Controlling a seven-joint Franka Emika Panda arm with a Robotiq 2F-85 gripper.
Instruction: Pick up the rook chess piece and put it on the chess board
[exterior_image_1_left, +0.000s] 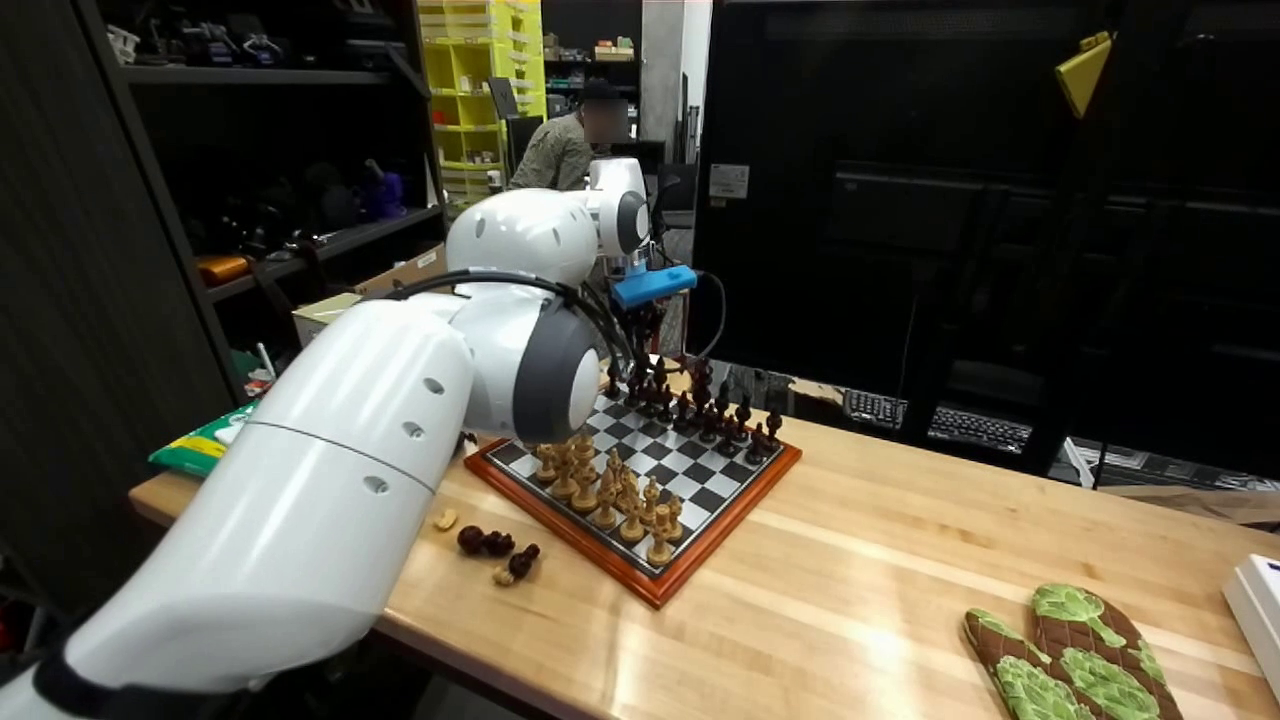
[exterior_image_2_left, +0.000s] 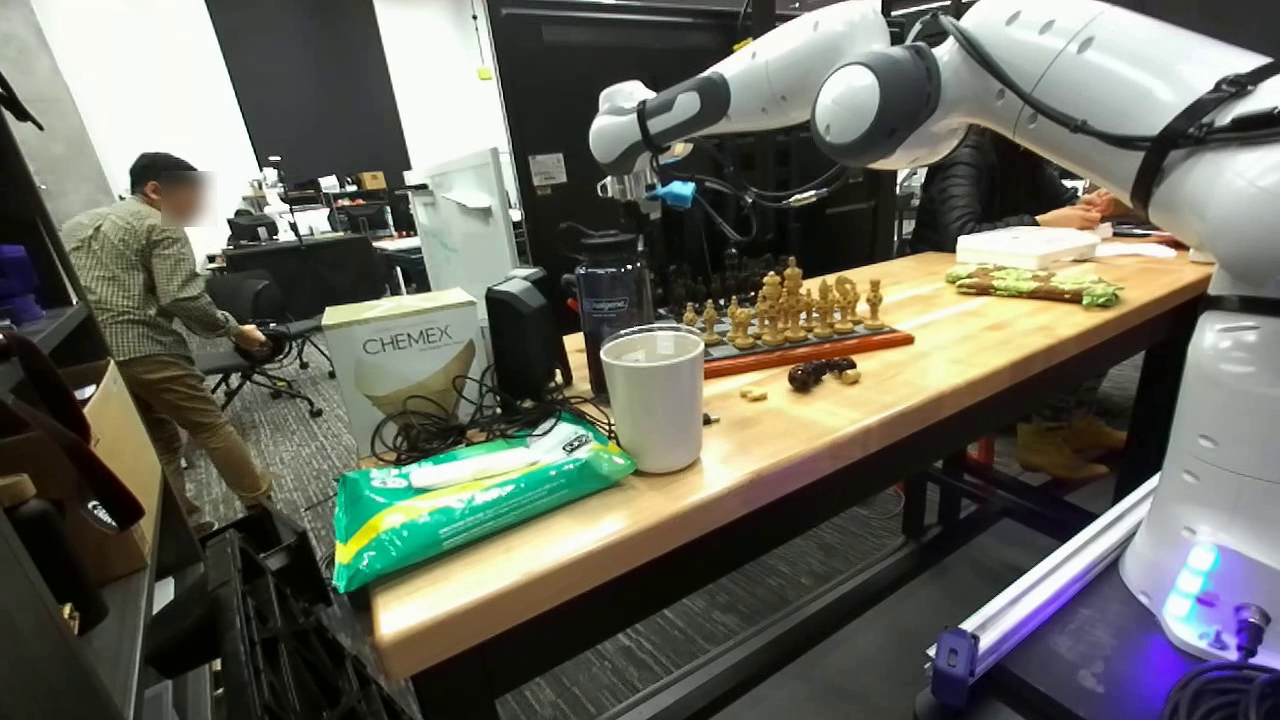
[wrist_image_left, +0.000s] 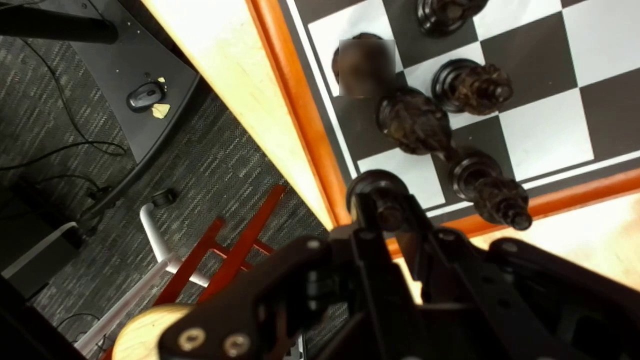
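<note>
Pincer (wrist_image_left: 389, 214) drawn in narrow, tips either side of a dk chess piece (wrist_image_left: 376, 181), gripping it (wrist view). Taken as the rook; shape mostly hidden, can't confirm. In both exterior views tips too dark to read.

Table (exterior_image_1_left: 870, 580): pale wood, under pincer.
Robot arm (exterior_image_1_left: 370, 430): white, stretches over table, pincer at far end in an exterior view.
Chess board (exterior_image_1_left: 668, 460): b/w checks, red-brn rim, on table, one corner below pincer.
Oven mitt (exterior_image_1_left: 1085, 640): brn w/ green print, on table, well apart fr. pincer.
Bottle (exterior_image_2_left: 612, 310): dk, upright, just under arm's pincer end in an exterior view.
Cup (exterior_image_2_left: 653, 400): wht, upright, farther fr. pincer than bottle.
Light pieces (exterior_image_2_left: 772, 310): upright on board, across it fr. pincer.
Dk pieces (wrist_image_left: 475, 91): upright on squares, nr pincer; nearest just beside tips.
Loose pcs. (exterior_image_1_left: 498, 543): dk + light, on table off the board, past light pieces, well apart fr. pincer.
Held piece: base down, at board's corner; touching board or not, can't tell.
</note>
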